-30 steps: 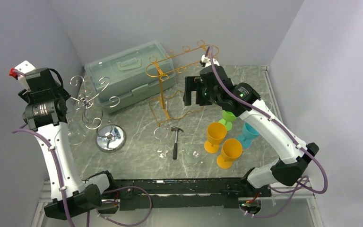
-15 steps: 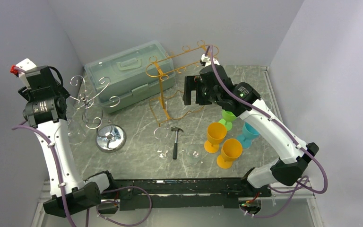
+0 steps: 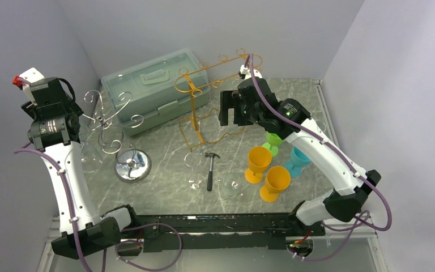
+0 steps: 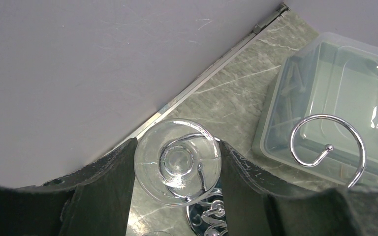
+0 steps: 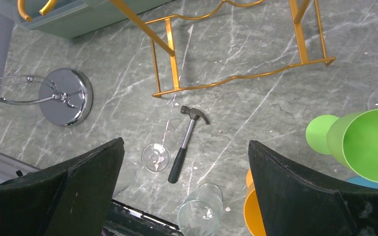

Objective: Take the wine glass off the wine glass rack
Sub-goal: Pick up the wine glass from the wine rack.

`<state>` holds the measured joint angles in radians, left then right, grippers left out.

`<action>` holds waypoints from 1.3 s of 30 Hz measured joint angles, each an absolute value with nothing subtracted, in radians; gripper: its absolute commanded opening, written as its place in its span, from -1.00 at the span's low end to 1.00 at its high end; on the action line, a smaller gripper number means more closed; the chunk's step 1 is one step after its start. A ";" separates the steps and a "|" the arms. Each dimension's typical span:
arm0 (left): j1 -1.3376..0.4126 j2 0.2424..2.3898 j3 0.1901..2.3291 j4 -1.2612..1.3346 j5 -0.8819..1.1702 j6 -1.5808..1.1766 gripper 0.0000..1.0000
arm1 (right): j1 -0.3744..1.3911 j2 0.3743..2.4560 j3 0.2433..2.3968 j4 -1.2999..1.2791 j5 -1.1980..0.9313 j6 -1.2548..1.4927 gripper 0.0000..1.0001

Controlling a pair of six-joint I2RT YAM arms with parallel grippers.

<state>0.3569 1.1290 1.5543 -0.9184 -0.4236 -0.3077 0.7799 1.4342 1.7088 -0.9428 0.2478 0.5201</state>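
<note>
The clear stemmed wine glass (image 4: 178, 162) hangs bowl-down on the chrome wire rack with curled hooks (image 3: 112, 120), at about nine o'clock on the grey marbled table (image 3: 164, 147), so only its round foot faces upward. That is why the left gripper (image 4: 177, 148) takes it from above. Its dark fingers (image 4: 123, 182) sit at nine and three o'clock of the foot, pressed against its rim in a closed hold. A chrome wire shows through the foot, so I judge the glass not yet free of its slot. The left arm rises steeply from its base at seven o'clock, wrist bent down over the rack beside the wall.

The right gripper (image 5: 184, 143) hangs empty with jaws spread wide, above the black-handled hammer (image 5: 179, 157). Its arm is stretched toward twelve o'clock near the gold wire rack (image 3: 204, 93), well apart from the work and probably parked out of the way.
</note>
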 measured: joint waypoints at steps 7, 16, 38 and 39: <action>0.357 1.135 1.555 -0.913 -0.416 -0.299 -0.26 | 0.780 1.435 1.717 -0.943 0.256 0.520 0.98; 0.361 1.143 1.556 -0.894 -0.396 -0.285 -0.27 | 0.780 1.440 1.718 -0.943 0.258 0.520 0.98; 0.361 1.128 1.556 -0.886 -0.367 -0.275 -0.31 | 0.781 1.444 1.718 -0.942 0.262 0.519 0.98; 0.361 1.127 1.556 -0.882 -0.367 -0.275 -0.31 | 0.781 1.444 1.718 -0.942 0.262 0.519 0.98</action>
